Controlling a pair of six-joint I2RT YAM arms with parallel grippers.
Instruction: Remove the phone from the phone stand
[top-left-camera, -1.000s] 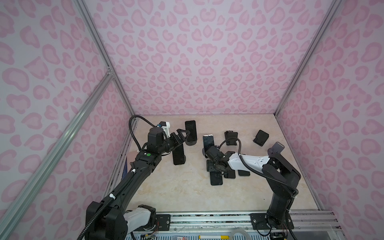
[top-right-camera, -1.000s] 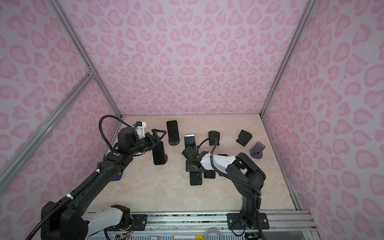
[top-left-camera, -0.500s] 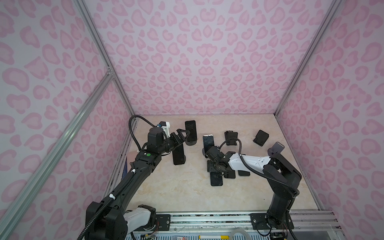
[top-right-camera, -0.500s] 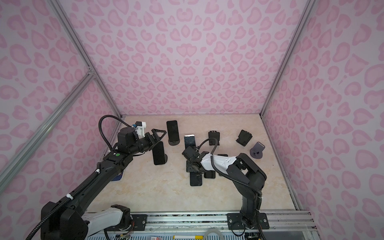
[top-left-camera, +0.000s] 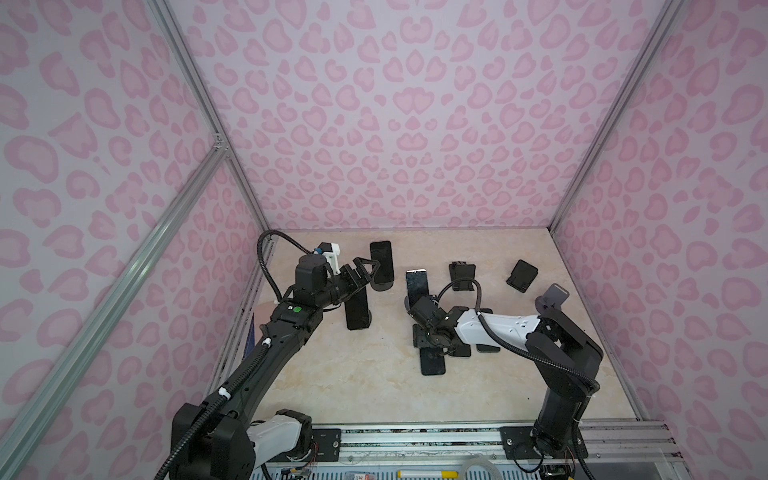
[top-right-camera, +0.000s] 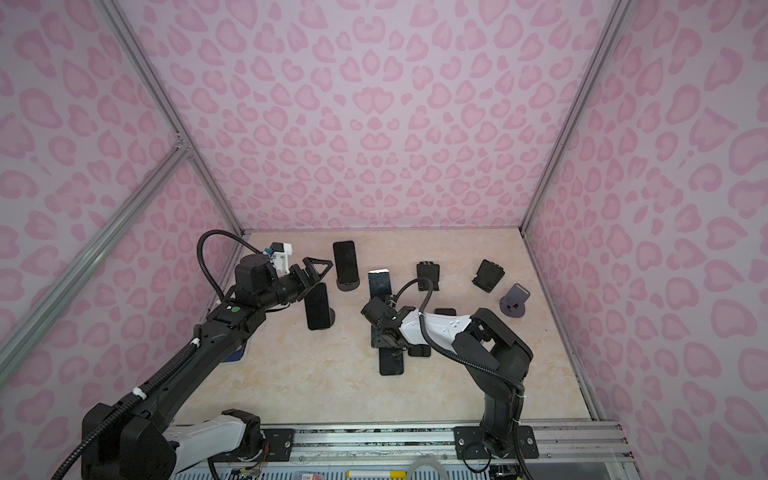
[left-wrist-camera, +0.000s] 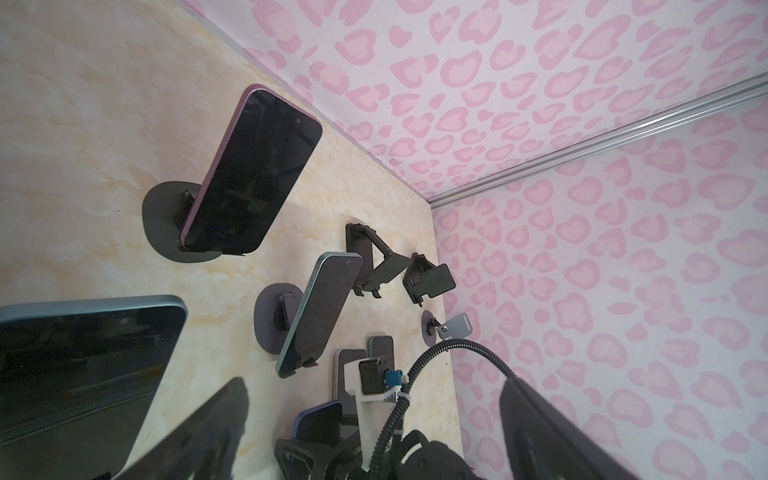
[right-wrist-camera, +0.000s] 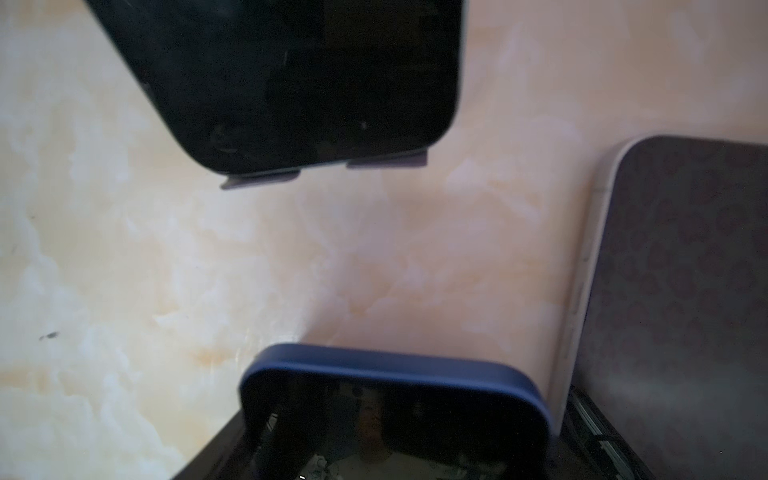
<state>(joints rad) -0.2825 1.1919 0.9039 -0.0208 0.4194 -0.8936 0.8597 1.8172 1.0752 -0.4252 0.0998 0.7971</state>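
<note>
We read this as left arm standing still; left end effector (top-left-camera: 370, 276) spread wide, empty; phone (top-left-camera: 356, 309) on stand (top-left-camera: 369, 313) at its 6 o'clock; next: clamp edges, lift clear; right end effector (top-left-camera: 430, 337) state unclear.

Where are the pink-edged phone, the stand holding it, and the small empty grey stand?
pink-edged phone (left-wrist-camera: 253, 174): left wrist view, middle of its screen.
phone stand (left-wrist-camera: 160, 220): left wrist view, its round base.
empty grey stand (top-right-camera: 517, 293): in a top view, its tilted plate.
</note>
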